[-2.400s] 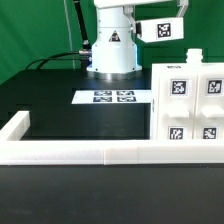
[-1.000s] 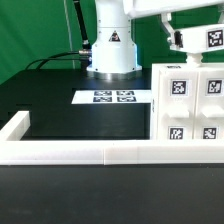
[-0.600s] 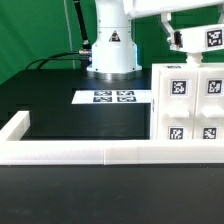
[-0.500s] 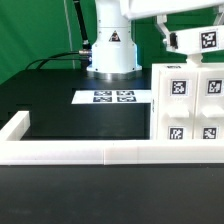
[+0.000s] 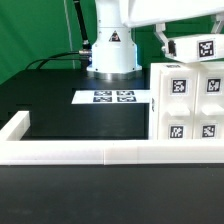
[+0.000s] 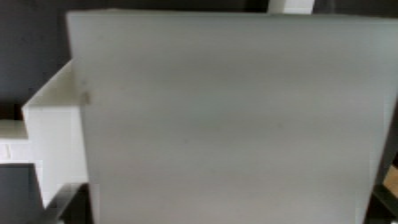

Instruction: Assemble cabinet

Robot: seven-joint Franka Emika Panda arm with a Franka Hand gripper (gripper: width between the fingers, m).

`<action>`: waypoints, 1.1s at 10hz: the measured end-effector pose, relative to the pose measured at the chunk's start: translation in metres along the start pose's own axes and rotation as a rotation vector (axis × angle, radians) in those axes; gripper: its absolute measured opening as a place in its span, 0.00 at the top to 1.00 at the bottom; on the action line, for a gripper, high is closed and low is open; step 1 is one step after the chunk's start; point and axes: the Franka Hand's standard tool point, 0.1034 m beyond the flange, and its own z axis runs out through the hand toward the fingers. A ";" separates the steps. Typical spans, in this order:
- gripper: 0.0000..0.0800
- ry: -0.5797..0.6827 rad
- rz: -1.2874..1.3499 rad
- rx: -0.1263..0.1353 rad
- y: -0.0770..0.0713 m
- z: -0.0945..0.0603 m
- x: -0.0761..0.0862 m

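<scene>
White panel (image 5: 195, 47) pinched in gripper (image 5: 168, 42), resting against top of cabinet (image 5: 185, 105) at exterior view's right, touching it, marker board (image 5: 113, 97) flat on black table (image 5: 55, 100), panel filling wrist view.

Arm (image 5: 150, 10) reaching toward exterior view's right, claw (image 5: 168, 44) clamped

Arm base (image 5: 112, 58): glossy white, round column widening to a broader foot. Dark triangular sticker (image 5: 113, 38) on front of column, symbol too small to read. Black cables (image 5: 60, 57) at foot on exterior view's left. Thin dark cable (image 5: 72, 20) upright beside column. Upper link (image 5: 165, 10): smooth white casing with rounded edges, cut off by top of exterior view. Gripper (image 5: 163, 40): white body, narrow dark strip along side, fingers not made out.
</scene>
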 end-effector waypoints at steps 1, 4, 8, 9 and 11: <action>0.30 0.005 0.000 -0.001 0.000 0.000 0.001; 0.30 0.014 0.001 -0.001 0.000 0.000 0.002; 0.30 0.014 0.001 -0.001 0.000 0.000 0.002; 0.30 0.014 0.001 -0.001 0.000 0.000 0.002; 0.30 0.014 0.010 -0.001 0.000 0.000 0.002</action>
